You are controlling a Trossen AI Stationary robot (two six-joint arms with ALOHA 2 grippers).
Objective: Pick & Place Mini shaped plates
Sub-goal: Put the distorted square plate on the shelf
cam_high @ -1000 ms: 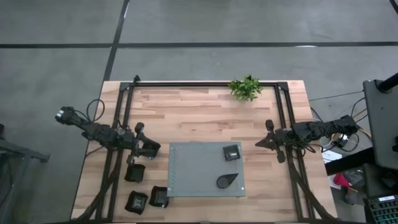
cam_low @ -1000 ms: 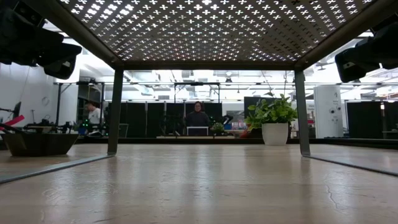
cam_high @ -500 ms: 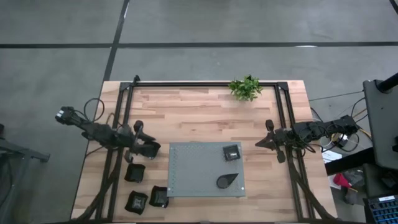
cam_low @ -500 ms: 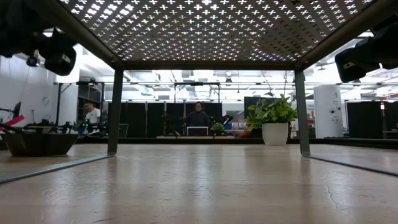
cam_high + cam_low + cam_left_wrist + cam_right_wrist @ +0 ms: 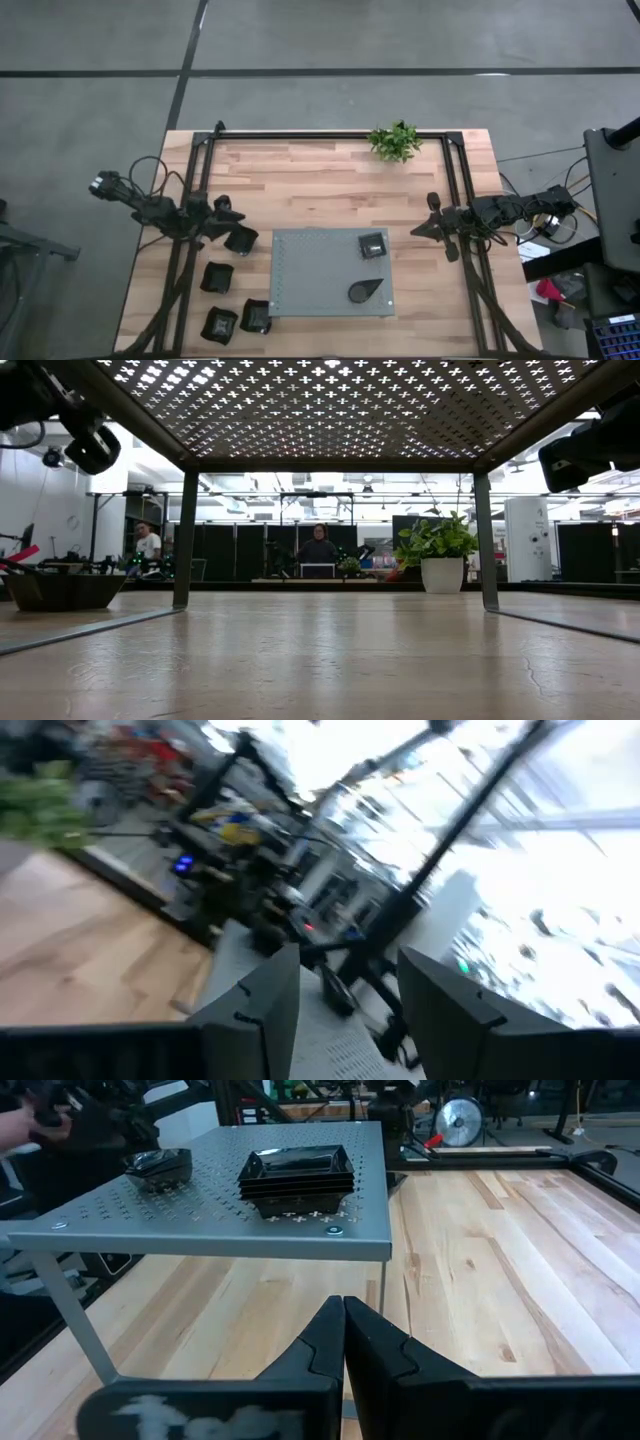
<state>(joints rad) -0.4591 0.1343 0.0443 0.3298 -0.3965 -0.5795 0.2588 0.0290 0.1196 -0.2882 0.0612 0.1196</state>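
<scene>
The grey dotted mat (image 5: 331, 272) already carries a stack of square plates (image 5: 372, 245) and a teardrop plate (image 5: 365, 291). Four black plates (image 5: 217, 277) wait off its left edge, at about six o'clock from the released, empty left gripper (image 5: 232, 221), the nearer arm. The right gripper (image 5: 417, 231), clenched on nothing, waits at the mat's three o'clock. No writing is readable.

You see glossy black plates (image 5: 297, 1177) on a matt grey perforated metal platform (image 5: 200, 1220), over a smooth wooden table (image 5: 500, 1280).
</scene>
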